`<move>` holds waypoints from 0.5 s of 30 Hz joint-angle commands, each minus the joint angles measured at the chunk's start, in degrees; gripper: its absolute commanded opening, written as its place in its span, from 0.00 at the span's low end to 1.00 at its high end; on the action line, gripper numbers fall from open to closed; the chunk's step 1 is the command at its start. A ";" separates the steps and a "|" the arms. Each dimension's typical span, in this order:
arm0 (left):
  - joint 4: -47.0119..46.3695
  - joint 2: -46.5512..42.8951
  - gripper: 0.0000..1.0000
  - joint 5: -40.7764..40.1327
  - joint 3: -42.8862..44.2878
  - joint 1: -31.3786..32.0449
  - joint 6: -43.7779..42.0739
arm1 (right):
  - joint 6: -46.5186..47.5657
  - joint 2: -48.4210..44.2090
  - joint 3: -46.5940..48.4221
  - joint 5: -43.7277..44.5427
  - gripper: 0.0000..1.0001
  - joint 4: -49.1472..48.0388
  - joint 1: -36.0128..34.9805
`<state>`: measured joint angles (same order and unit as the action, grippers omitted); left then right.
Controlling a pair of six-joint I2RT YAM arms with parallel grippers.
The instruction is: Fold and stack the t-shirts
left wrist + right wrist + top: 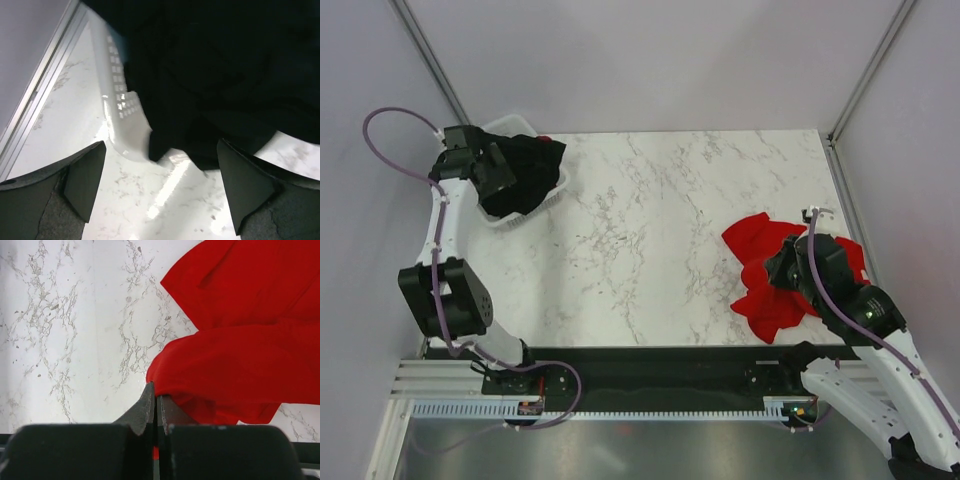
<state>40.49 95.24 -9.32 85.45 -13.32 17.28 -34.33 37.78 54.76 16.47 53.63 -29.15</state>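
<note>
Marble tabletop (650,230), wrist view alone shows right jaws pinching red t-shirt (240,355), left jaws wide over black t-shirts (225,75)

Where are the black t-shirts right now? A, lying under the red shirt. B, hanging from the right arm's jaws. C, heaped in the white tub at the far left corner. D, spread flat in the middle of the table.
C: the top view shows the black t-shirts heaped in the white tub at the far left, spilling over its rim.
</note>
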 commanded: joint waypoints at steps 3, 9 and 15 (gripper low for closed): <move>-2.95 -9.11 1.00 1.05 5.07 14.62 -0.49 | -0.48 0.80 -0.80 -1.96 0.00 -1.77 -0.04; -3.40 9.38 0.96 8.18 15.17 24.30 -0.76 | -1.09 0.02 -0.45 -2.58 0.00 -0.54 -0.12; 0.36 31.44 0.96 9.06 33.96 27.73 0.82 | -1.97 -2.27 -1.06 -2.84 0.00 2.27 -0.03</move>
<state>36.62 117.80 -1.89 111.09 13.54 17.28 -34.98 36.69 53.80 14.39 54.89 -29.12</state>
